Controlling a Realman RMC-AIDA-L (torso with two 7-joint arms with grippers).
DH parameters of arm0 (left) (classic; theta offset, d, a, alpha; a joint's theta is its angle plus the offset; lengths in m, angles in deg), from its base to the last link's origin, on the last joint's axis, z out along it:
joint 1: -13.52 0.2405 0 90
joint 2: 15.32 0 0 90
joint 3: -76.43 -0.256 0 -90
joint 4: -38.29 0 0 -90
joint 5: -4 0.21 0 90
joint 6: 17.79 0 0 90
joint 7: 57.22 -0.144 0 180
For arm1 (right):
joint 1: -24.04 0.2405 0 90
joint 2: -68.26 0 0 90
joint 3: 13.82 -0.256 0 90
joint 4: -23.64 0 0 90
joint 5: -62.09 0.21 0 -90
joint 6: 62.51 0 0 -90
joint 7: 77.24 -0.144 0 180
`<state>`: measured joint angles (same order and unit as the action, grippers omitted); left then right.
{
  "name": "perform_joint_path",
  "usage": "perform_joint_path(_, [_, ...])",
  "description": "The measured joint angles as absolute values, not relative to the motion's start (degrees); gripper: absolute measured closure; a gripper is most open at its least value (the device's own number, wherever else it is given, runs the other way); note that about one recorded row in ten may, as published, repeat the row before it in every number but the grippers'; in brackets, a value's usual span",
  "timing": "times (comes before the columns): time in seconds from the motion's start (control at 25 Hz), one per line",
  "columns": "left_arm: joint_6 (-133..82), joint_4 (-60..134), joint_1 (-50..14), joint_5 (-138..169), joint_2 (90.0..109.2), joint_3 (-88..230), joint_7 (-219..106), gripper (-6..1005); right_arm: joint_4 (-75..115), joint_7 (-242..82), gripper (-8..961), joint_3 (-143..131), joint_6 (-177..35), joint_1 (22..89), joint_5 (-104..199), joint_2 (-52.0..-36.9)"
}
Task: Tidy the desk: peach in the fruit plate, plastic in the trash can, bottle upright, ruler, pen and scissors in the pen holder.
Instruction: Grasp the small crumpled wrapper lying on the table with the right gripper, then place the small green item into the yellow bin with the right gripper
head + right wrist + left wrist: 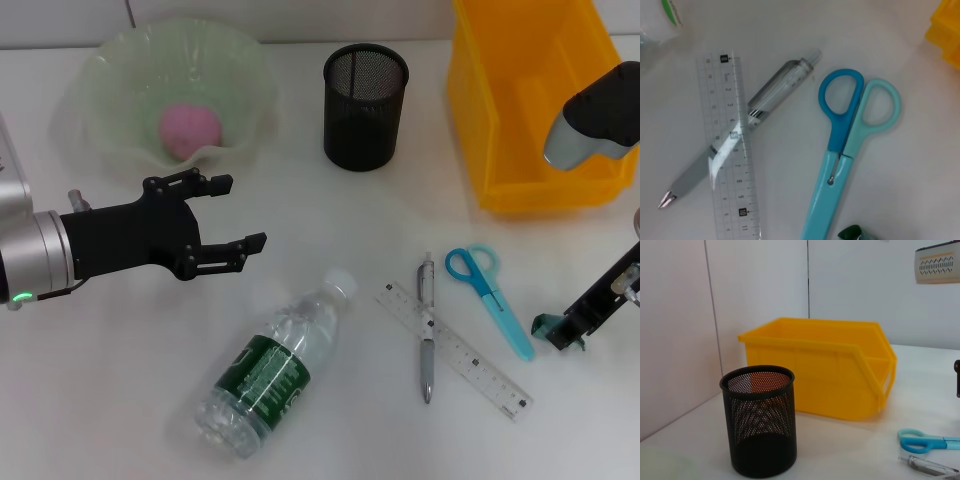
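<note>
A pink peach (pixel 190 130) lies in the pale green fruit plate (pixel 100 70) at the back left. My left gripper (pixel 243 211) is open and empty, just in front of the plate. A clear bottle (pixel 275 365) with a green label lies on its side at the front. A pen (pixel 427 330) lies crossed with a clear ruler (pixel 455 350), beside blue scissors (pixel 488 295). The black mesh pen holder (pixel 365 105) stands empty at the back. My right gripper (pixel 560 328) is low at the right edge, next to the scissors' blades. Some plastic shows.
A yellow bin (pixel 480 150) stands at the back right, with part of my right arm (pixel 600 115) over it. The left wrist view shows the pen holder (pixel 760 420) and bin (pixel 820 370). The right wrist view shows the scissors (pixel 845 150), ruler (pixel 732 150) and pen (pixel 785 85).
</note>
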<state>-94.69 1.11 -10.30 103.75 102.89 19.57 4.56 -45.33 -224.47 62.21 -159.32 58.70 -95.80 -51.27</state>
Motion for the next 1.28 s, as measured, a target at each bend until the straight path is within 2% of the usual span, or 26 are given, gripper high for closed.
perform_joint_path(0.12, [-94.7,1.1,-10.3,103.7,102.89,19.6,4.6,150,-45.0,-224.4,520,62.4,-159.1,58.8,-95.8,-51.27])
perform_joint_path(0.48, [-94.7,1.1,-10.3,103.8,102.89,19.6,4.6,150,-46.4,-224.3,619,62.3,-159.7,58.5,-95.2,-51.20])
perform_joint_path(0.88, [-94.7,1.1,-10.1,103.8,102.89,19.6,4.6,150,-59.2,-224.3,642,56.7,-164.4,57.8,-95.0,-50.93])
perform_joint_path(1.08, [-94.6,1.1,-10.2,103.7,102.89,19.7,4.6,150,-66.8,-224.3,647,47.9,-162.4,61.3,-96.6,-50.65])
perform_joint_path(1.28, [-94.6,1.1,-10.2,103.5,102.89,19.7,4.6,150,-62.1,-224.3,650,44.9,-152.0,63.9,-97.6,-50.58])
